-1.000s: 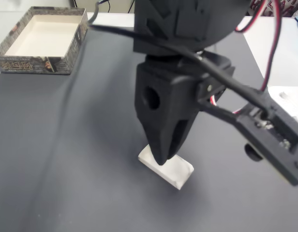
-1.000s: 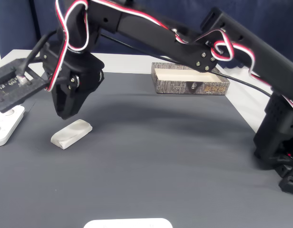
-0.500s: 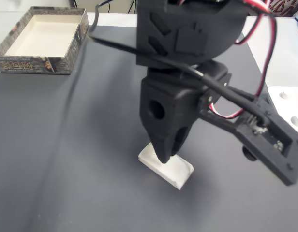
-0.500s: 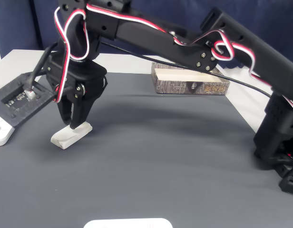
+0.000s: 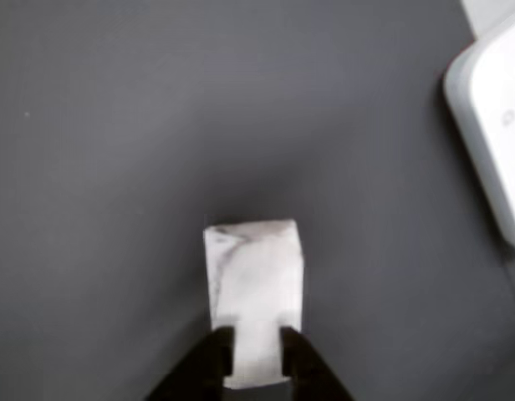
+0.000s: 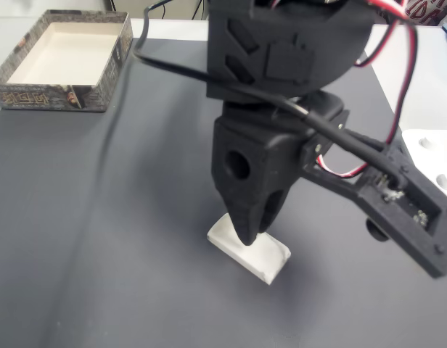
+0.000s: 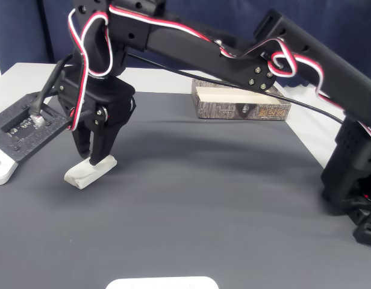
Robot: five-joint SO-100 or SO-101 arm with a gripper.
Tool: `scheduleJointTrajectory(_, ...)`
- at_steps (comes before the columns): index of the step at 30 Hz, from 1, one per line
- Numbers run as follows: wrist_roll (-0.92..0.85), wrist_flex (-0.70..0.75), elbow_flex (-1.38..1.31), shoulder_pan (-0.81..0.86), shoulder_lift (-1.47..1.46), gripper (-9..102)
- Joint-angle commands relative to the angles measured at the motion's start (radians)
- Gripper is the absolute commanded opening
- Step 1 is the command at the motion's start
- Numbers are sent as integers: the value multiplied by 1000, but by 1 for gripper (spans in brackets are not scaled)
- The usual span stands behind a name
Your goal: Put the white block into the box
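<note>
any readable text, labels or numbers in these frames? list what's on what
None can be read.
Box: its patterned side has marks like large characters in a fixed view, too blurred to read.
Box side in a fixed view: print too small to read.
White block: grey scuffs, no text.

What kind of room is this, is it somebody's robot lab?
Probably a hobby or lab workbench, though little of the room shows. A black arm with loose red and white wires reaches over a dark grey mat, its claw at a white block, with a small box nearby.
</note>
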Motion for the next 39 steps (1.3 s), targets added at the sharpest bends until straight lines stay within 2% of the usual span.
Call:
scheduleJointTrajectory(1, 18, 6, -2, -20, 135, 9)
scheduleJointTrajectory(9, 95, 6, 0, 9, 161, 20)
scheduleJointTrajectory(19, 133, 3, -28, 40, 164, 28)
scheduleJointTrajectory(39, 48, -46, -121, 74, 55, 33)
